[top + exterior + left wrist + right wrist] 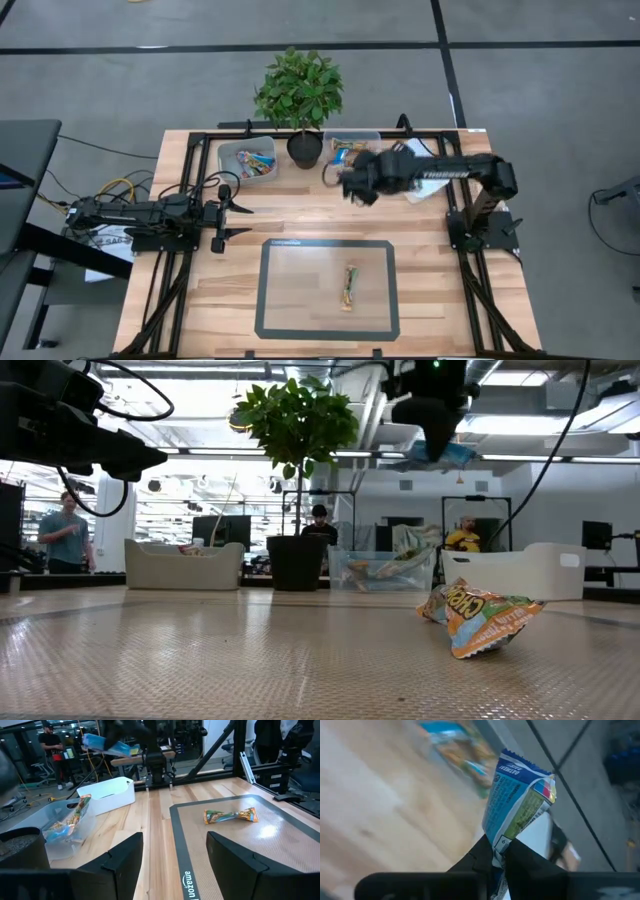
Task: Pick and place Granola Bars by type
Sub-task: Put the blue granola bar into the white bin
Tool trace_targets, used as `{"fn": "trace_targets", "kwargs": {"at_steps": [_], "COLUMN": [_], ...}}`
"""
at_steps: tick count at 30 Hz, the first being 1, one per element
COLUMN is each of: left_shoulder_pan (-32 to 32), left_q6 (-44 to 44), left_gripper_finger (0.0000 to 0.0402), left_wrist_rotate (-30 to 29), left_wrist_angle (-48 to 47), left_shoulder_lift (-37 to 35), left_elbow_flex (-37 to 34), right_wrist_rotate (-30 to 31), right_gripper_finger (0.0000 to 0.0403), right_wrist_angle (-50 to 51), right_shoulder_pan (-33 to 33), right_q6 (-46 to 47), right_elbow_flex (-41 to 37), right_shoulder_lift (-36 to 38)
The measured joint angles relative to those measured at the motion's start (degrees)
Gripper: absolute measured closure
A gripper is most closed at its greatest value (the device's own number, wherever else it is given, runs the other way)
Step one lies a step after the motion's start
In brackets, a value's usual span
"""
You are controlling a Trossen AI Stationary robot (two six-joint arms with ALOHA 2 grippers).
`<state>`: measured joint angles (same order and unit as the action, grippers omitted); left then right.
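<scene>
My right gripper (352,187) hangs above the bare wood between the far tubs and the mat, shut on a blue and white granola bar (517,802), which also shows in the low view (446,455). A second bar (348,287), orange, green and tan, lies flat on the mat; it also shows in the low view (480,618) and the left wrist view (231,815). More bars lie in a grey-white tub and a clear tub (247,160) (352,146) at the far edge. My left gripper (238,220) waits open at the table's left, over the wood (175,850). My right gripper pinches the blue and white bar around its middle between its two fingers. The rest of the wrapper sticks out on both sides of the fingers. The bar is lifted clear, high above the table, just below the gripper in the low view.
A potted plant (303,147) stands between the grey-white tub and the clear tub. A white tub (107,795) sits to the right of them, partly under my right arm. The dark-bordered mat (272,300) covers the near middle of the table. Black frame rails run along both sides.
</scene>
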<state>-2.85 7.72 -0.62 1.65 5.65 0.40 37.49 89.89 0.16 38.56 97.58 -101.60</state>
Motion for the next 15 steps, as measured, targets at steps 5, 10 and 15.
{"fn": "trace_targets", "kwargs": {"at_steps": [5, 10, 15], "left_shoulder_pan": [0.0, 0.0, 0.0], "left_q6": [0.0, 0.0, 0.0], "left_gripper_finger": [0.0189, 0.0189, 0.0189], "left_wrist_rotate": [0.0, 0.02, 0.02], "left_wrist_angle": [0.01, -0.01, -0.01], "left_shoulder_lift": [-0.02, 0.0, 0.0], "left_elbow_flex": [0.02, 0.02, 0.0], "right_wrist_rotate": [0.18, 0.21, -4.11], "right_gripper_finger": [0.0376, 0.0375, 0.0374], "right_wrist_angle": [-0.16, -5.04, -17.17], "right_shoulder_pan": [-7.72, -13.9, -17.74], "right_q6": [-2.84, -4.38, -8.83], "right_elbow_flex": [-7.76, -19.31, -31.63], "right_shoulder_lift": [4.04, 8.7, 13.69]}}
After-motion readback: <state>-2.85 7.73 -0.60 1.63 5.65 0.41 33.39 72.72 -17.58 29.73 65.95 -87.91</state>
